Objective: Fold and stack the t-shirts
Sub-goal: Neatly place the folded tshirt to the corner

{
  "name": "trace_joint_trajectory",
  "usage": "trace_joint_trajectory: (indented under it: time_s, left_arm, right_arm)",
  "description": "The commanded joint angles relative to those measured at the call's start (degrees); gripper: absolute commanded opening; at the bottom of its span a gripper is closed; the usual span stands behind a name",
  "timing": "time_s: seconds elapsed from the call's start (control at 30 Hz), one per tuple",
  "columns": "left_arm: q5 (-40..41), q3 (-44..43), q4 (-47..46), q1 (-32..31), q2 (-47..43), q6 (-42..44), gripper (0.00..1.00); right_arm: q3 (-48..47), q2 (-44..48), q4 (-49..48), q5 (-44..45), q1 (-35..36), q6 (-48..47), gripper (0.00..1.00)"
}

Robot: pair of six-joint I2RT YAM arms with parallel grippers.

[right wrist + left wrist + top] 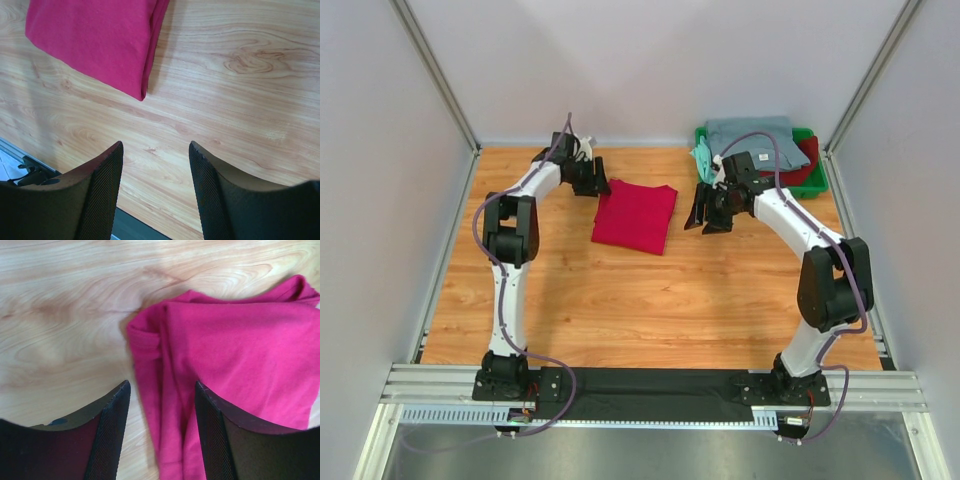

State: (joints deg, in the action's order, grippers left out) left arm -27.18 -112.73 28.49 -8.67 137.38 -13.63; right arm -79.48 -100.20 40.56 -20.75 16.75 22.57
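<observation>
free: table (650, 310) front | obstr: red tee (635, 215) mid, tray (810, 189) far-R

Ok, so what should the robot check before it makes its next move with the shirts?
1. Red t-shirt folded and lying on the table: ok.
2. Left fingers open: ok. They sit over the shirt's edge, not closed on it.
3. Left fingers touching the cloth: cannot tell.
4. Right fingers open and holding nothing: ok, only bare wood below them.
5. More shirts waiting in the green tray: ok, the grey-blue t-shirt is on top.
</observation>
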Motion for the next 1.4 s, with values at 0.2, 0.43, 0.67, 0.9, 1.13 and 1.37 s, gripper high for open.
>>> trace_joint_trajectory:
  time_s: [0.2,0.43,0.67,0.9,1.13,1.37]
  left_arm:
    - [-4.5,-0.5,-4.6,-1.2,2.3,-7.4,0.61]
    - [-2.5,-2.6,-3.2,-1.2,3.7,-9.5,0.47]
    - [-0.8,-4.3,-0.6,-0.2,4.8,-10.2,0.18]
    - [3.9,-9.2,10.5,4.5,2.5,-4.9,0.00]
    - [11.1,-15.4,19.1,8.2,1.9,5.8,0.00]
    - [16.4,-19.4,18.0,15.1,3.2,13.1,0.00]
  right_arm:
    - [0.6,3.4,-0.8,-2.5,0.0,-1.7,0.57]
    - [1.3,4.1,-0.7,-2.9,-0.2,-1.9,0.56]
    - [1.8,5.1,0.0,-2.8,-0.7,-2.4,0.56]
    - [3.3,6.2,1.1,-4.8,-0.5,-1.3,0.56]
    - [3.8,6.8,3.0,-5.6,0.2,-1.2,0.56]
    - [4.4,6.0,5.2,-5.4,1.2,-1.4,0.56]
